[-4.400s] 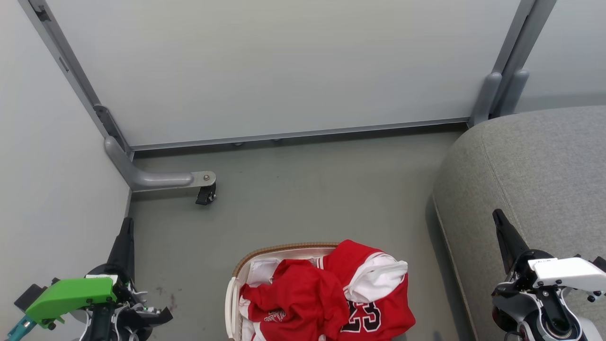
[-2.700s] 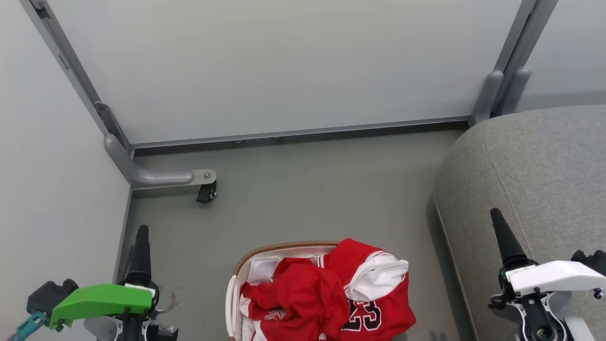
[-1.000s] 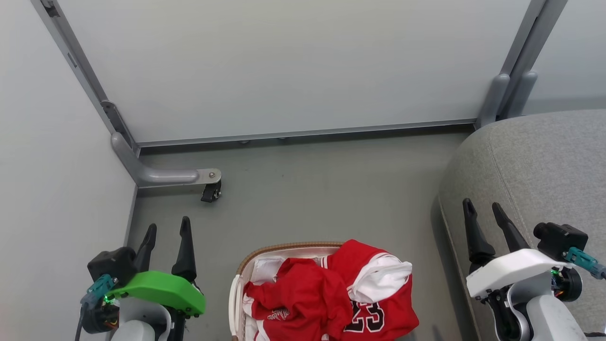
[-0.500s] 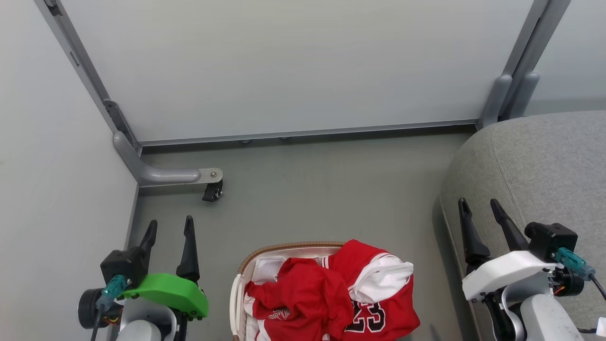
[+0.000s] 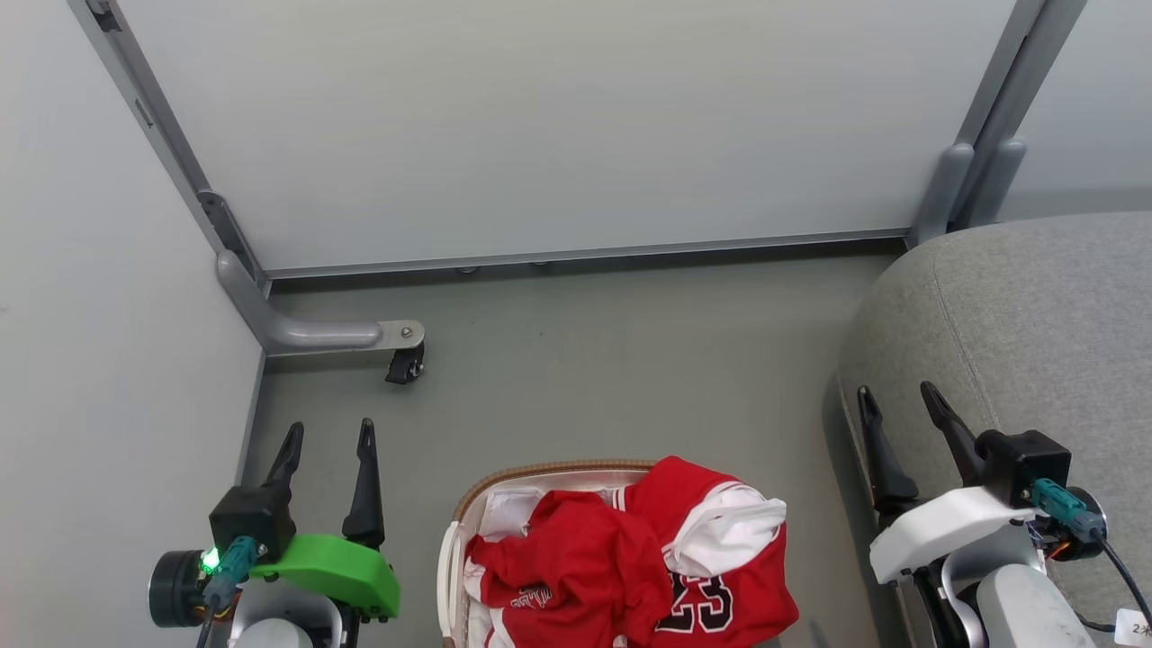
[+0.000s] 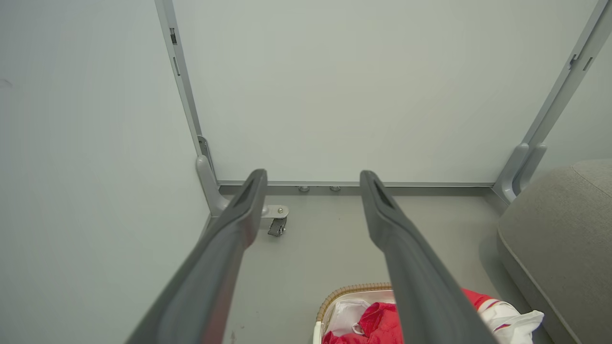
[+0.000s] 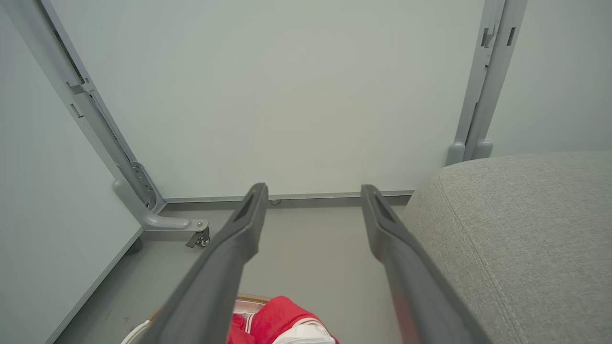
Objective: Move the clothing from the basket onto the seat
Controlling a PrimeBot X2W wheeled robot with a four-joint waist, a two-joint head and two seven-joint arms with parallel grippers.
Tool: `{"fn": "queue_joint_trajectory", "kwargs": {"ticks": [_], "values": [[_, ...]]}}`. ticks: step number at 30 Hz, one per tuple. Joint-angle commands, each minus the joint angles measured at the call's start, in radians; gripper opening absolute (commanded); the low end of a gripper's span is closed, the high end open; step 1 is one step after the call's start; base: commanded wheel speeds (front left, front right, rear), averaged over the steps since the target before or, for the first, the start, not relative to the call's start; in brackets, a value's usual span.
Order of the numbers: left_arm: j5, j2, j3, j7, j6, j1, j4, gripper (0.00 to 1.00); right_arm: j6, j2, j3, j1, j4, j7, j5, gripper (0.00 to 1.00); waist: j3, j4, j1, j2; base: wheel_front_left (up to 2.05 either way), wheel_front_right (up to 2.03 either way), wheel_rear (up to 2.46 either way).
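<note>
The basket (image 5: 540,472), white with a brown woven rim, sits on the floor at the bottom middle of the head view. Red clothing is heaped in it: a red garment (image 5: 576,553) with white lettering and a red jersey (image 5: 720,585) with white trim and the number 23, draped over the right rim. The grey seat (image 5: 1035,342) stands at the right. My left gripper (image 5: 330,435) hangs open and empty left of the basket. Open and empty too, my right gripper (image 5: 898,398) hovers by the seat's front edge. The wrist views show the basket (image 6: 349,292), clothing (image 7: 282,317) and seat (image 7: 516,229).
A pale partition wall (image 5: 540,126) closes the far side and the left. Its grey foot bracket with a black caster (image 5: 403,364) juts onto the floor at the left. Bare grey floor (image 5: 612,360) lies between wall, basket and seat.
Both arms have turned so each gripper's two fingers show side by side, and have shifted inward. The clothing and basket have not moved.
</note>
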Motion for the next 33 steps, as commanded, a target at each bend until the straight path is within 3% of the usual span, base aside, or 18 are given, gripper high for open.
{"fn": "queue_joint_trajectory", "kwargs": {"ticks": [1, 9, 22, 33], "values": [[0.027, -0.001, 0.004, -0.009, -0.007, 0.007, -0.005, 1.0, 0.0, -0.005, 0.0, 0.001, -0.003, -0.008, -0.023, 1.0, 0.003, 0.0, 0.0, 0.0, 0.0, 0.0, 0.0], [0.085, -0.012, 0.002, -0.025, -0.024, 0.002, 0.005, 1.0, 0.0, -0.004, 0.006, -0.015, -0.009, -0.024, -0.082, 1.0, 0.033, -0.008, 0.0, 0.0, 0.0, 0.0, 0.0], [0.159, -0.019, -0.051, -0.049, -0.067, -0.1, 0.024, 1.0, 0.0, -0.004, 0.031, -0.1, -0.086, -0.047, -0.161, 1.0, 0.212, -0.041, 0.0, 0.0, 0.0, 0.0, 0.0], [0.121, -0.022, -0.118, -0.046, -0.077, -0.211, 0.095, 1.0, 0.0, -0.004, 0.048, -0.187, -0.138, -0.046, -0.102, 1.0, 0.364, -0.074, 0.0, 0.0, 0.0, 0.0, 0.0]]}}
